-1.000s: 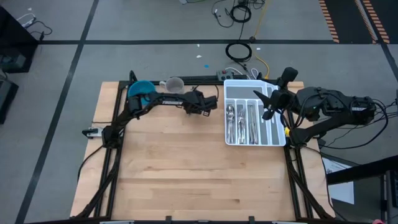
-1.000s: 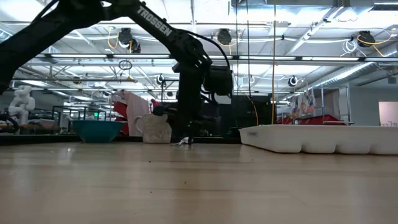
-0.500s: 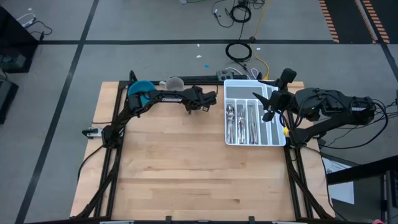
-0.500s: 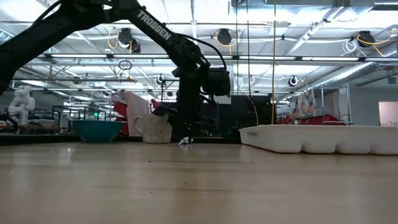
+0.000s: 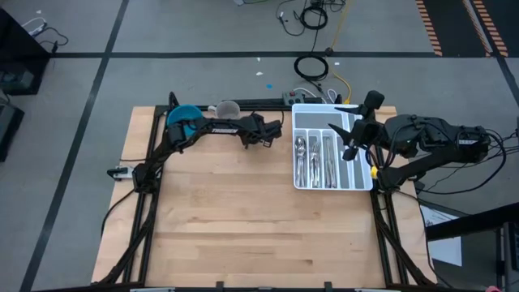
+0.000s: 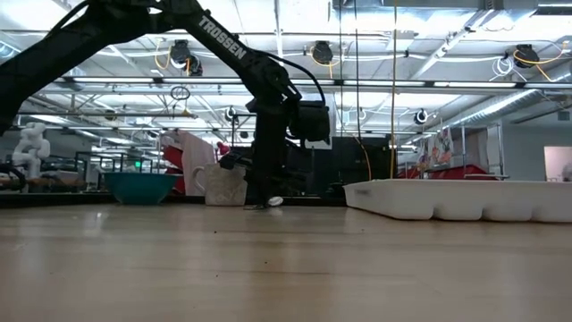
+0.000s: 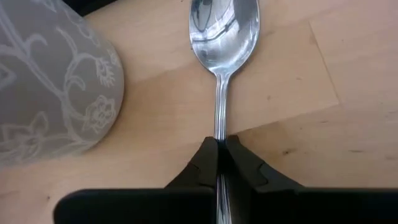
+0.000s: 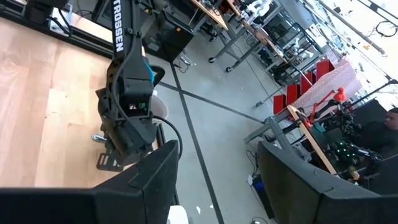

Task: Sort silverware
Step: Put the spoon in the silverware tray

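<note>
My left gripper (image 5: 256, 135) is at the table's far edge, next to a grey patterned cup (image 5: 229, 108), and is shut on a shiny spoon (image 7: 221, 37). The spoon's bowl points away from the gripper, beside the cup (image 7: 50, 81). In the low view the gripper (image 6: 260, 199) reaches down to the table top, with the spoon's shiny end (image 6: 275, 200) beside it. My right gripper (image 5: 345, 139) is open and empty above the right side of the white tray (image 5: 300, 180). The tray holds several pieces of silverware (image 5: 315, 158) in its long compartments. My left gripper pinches the spoon's handle (image 7: 219, 132) between its two fingertips (image 7: 205, 158), a short way behind the bowl. The handle runs back between the fingers and along them. The bowl (image 7: 222, 25) sticks out ahead, low over the wood. I cannot tell whether it rests on the table.
A blue bowl (image 5: 183, 116) stands at the far left, under the left arm. The black frame rail (image 5: 259, 103) runs along the far edge, behind the cup. The wide wooden table top (image 5: 243, 219) lies nearer the front. A person shows far off in the right wrist view (image 8: 390, 121).
My left gripper has gone a little toward the table's far left, closer to the cup, and has stayed low at the table. My right gripper has kept still above the tray.
</note>
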You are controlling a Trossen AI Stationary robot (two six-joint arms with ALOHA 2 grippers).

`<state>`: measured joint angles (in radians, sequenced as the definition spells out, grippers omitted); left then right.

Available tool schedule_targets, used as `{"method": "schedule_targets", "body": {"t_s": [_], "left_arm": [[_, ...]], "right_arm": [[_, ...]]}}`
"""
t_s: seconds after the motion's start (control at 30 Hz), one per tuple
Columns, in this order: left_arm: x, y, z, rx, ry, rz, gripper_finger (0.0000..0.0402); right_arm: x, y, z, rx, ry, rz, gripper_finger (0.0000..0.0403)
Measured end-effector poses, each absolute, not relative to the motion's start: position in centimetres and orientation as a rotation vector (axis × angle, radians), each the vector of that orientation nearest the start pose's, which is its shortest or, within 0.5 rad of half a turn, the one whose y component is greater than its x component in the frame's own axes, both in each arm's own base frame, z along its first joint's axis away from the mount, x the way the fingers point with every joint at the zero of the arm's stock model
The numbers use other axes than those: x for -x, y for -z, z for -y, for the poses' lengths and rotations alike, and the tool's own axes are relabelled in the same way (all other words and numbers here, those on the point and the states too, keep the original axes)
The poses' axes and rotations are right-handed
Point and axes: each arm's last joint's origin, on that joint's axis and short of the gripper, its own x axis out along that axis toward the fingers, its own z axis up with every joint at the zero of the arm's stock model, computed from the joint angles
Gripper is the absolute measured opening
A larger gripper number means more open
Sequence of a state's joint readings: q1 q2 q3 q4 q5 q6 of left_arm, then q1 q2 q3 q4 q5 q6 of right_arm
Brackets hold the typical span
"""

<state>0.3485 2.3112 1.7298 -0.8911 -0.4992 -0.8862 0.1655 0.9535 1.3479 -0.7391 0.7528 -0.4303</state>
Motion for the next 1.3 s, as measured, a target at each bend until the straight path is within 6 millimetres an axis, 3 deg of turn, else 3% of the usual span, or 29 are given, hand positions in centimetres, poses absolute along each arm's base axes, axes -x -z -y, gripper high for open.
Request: {"method": "schedule_targets", "body": {"t_s": [0.2, 0.47, 0.7, 1.07, 1.3], "left_arm": [[-41.4, -12.4, -16.1, 0.604, -1.268, -1.099, 0.0012], [-42.7, -13.6, -13.7, 0.613, -1.175, -1.155, 0.0010], [-43.9, -16.3, -11.4, 0.540, -1.092, -1.202, 0.0003], [-46.7, -23.3, -7.7, 0.503, -0.944, -1.042, 0.0003], [-47.4, -25.1, -5.0, 0.590, -0.927, -0.948, 0.0003]], "right_arm": [[-15.5, -43.8, -0.6, 0.569, 0.508, -0.435, 0.0210], [-15.5, -43.8, -0.6, 0.569, 0.508, -0.435, 0.0210], [-15.3, -43.9, -0.5, 0.448, 0.541, -0.400, 0.0210], [-10.4, -44.2, 0.6, 0.155, 0.774, -0.299, 0.0210], [-7.6, -43.3, 1.1, 0.010, 0.807, -0.306, 0.0210]]}}
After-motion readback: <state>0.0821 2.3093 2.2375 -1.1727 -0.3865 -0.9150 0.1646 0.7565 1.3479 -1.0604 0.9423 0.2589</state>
